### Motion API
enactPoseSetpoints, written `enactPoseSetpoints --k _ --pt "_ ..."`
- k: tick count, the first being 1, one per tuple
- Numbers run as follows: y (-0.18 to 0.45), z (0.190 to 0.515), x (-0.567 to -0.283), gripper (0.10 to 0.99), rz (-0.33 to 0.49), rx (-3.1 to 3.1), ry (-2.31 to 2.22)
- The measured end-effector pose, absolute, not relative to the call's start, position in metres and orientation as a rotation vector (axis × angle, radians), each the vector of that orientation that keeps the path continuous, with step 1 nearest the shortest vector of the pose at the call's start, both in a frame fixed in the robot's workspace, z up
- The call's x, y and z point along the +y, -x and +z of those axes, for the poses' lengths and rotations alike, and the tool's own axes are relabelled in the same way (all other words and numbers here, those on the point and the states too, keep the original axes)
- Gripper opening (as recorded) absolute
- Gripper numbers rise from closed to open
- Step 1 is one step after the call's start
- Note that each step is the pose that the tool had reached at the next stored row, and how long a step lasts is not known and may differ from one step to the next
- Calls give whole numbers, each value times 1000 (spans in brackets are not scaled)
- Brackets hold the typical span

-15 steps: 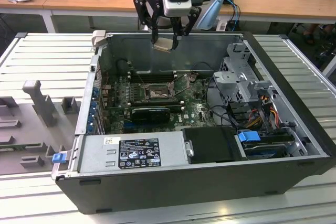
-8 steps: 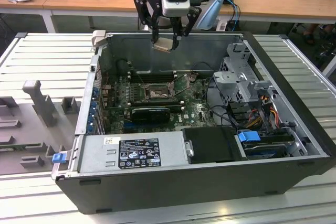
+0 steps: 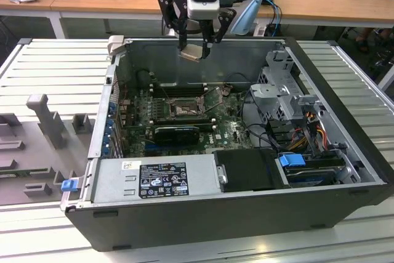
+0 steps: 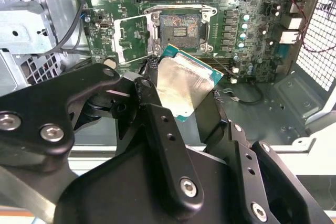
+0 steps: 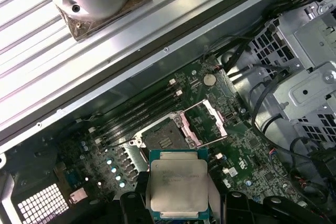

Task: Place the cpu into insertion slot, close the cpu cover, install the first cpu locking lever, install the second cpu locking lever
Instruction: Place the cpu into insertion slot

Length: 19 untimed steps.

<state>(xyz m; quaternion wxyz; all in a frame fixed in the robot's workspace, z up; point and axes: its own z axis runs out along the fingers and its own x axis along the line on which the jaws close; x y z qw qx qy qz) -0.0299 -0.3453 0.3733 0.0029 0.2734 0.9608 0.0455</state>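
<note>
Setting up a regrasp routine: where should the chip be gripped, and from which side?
Probably by two opposite thin edges, coming from above its silver lid. The chip is a flat, thin square, so only the edges give purchase, and the gripper holds it that way now, above the open socket.
</note>
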Motion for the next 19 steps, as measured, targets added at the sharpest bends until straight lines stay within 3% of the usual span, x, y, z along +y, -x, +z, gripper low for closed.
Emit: enactPoseSetpoints --k 19 --pt "30 373 -345 525 142 2962 -1006"
